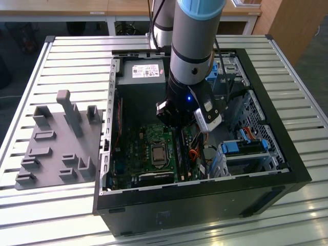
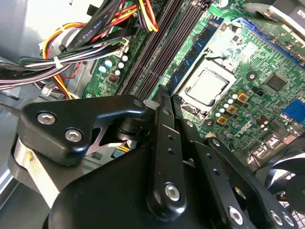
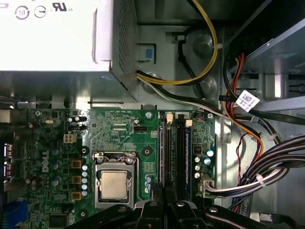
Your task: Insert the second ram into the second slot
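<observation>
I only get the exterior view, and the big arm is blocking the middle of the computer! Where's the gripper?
Observer: In the first wrist view, the gripper hangs right over the long memory slots, beside the processor socket.
Operator: Is a blue stick in there?
Observer: Yes, the second wrist view shows a blue stick standing along those slots.
Operator: What's on the slots' other side?
Observer: A bundle of cables, one with a white tag.
</observation>
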Controlling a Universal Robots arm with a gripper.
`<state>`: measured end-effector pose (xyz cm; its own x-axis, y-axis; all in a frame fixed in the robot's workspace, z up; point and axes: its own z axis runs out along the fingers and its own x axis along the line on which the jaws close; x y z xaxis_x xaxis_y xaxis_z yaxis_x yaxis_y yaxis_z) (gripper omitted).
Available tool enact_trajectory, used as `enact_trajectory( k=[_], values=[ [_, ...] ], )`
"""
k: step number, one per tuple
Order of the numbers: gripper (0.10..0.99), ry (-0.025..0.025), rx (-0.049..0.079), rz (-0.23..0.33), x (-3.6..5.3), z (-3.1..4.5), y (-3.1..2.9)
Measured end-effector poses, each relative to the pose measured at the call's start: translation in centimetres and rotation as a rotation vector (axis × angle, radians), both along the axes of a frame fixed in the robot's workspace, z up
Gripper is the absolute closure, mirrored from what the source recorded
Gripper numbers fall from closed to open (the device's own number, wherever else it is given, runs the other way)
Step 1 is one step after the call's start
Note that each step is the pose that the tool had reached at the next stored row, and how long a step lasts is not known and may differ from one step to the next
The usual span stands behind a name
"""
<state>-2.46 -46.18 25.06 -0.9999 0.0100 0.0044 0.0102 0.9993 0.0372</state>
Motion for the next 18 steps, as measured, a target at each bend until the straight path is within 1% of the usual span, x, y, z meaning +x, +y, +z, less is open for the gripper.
enact_trajectory(
  k=[6, 12, 18],
  values=[
    [0.949, 0.0007, 0.000, 0.000, 0.35, -0.55, 0.00],
    [0.949, 0.0019, 0.000, 0.000, 0.41, -1.14, 0.00],
    [0.949, 0.0020, 0.000, 0.000, 0.41, -1.22, 0.00]
  ],
)
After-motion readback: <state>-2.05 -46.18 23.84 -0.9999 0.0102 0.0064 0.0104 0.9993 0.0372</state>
